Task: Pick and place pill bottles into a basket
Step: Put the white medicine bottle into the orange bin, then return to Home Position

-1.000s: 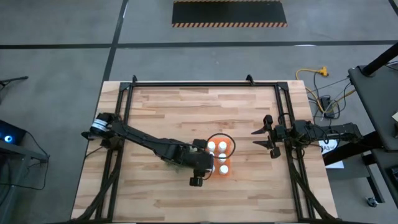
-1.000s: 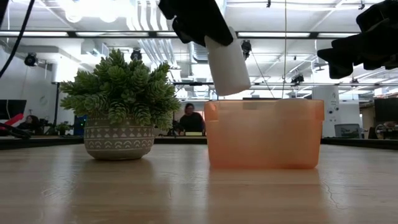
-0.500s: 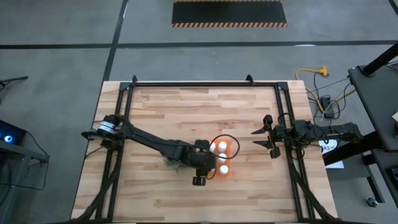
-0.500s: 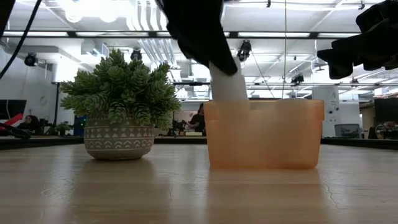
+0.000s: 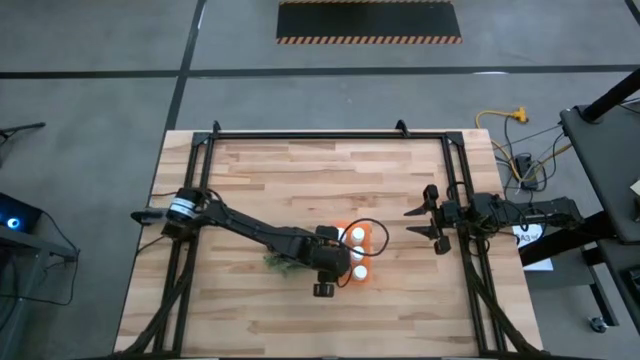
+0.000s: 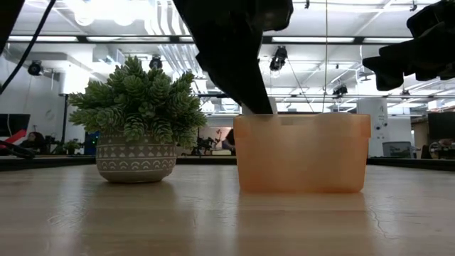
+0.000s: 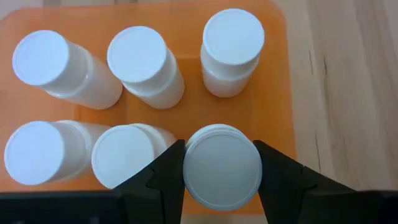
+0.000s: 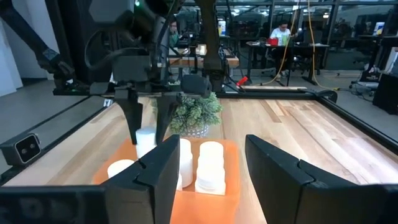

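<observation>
Orange shallow rectangular plastic basket (image 7: pixel 277 93) sits mid-table on the pale wood-plank table (image 5: pixel 300 180), just beside a round green bushy plant in a patterned grey pot (image 6: pixel 136 124). Left gripper (image 7: pixel 219 171) is down inside the basket, jaws clamped on the cap of a small white cylindrical pill bottle (image 7: pixel 221 165) at one end of the near row. Five more white capped pill bottles (image 7: pixel 144 65) stand in the basket, three in the far row. Right gripper (image 5: pixel 428 225) hangs at the table's right edge, well apart from the basket, fingers spread with nothing between them.
</observation>
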### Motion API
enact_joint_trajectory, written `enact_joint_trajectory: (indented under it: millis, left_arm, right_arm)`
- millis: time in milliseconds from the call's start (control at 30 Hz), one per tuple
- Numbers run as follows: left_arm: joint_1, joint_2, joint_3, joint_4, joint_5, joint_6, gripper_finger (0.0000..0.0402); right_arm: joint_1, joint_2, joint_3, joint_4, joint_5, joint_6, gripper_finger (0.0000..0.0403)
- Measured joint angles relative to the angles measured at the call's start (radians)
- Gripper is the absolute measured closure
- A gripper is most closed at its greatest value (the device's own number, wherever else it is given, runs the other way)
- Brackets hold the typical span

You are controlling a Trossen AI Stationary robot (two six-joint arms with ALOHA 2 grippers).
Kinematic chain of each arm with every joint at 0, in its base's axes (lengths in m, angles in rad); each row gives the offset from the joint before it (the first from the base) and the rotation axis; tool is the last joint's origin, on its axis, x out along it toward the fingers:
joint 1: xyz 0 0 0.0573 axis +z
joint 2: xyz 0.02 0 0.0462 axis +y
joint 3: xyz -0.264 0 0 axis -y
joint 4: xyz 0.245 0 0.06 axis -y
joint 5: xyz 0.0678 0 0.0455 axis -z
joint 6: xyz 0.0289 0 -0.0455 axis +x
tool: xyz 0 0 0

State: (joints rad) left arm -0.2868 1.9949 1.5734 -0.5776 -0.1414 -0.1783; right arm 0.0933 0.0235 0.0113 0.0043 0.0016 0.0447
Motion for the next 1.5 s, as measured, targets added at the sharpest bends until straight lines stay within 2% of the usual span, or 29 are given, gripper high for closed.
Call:
enact_joint_trajectory:
  millis: [633, 933, 1500]
  left_arm:
    - [0.005, 0.039, 0.000, 0.020, 0.024, -0.002, 0.0258]
    - [0.005, 0.028, -0.001, 0.027, 0.024, 0.000, 0.0190]
    - [0.003, -0.032, -0.003, 0.048, 0.025, 0.000, 0.0181]
  right_arm:
    - [0.000, 0.000, 0.000, -0.001, 0.000, 0.000, 0.0229]
    - [0.000, 0.000, 0.000, -0.001, 0.000, -0.001, 0.0229]
    - [0.000, -0.001, 0.000, 0.000, 0.000, -0.001, 0.0232]
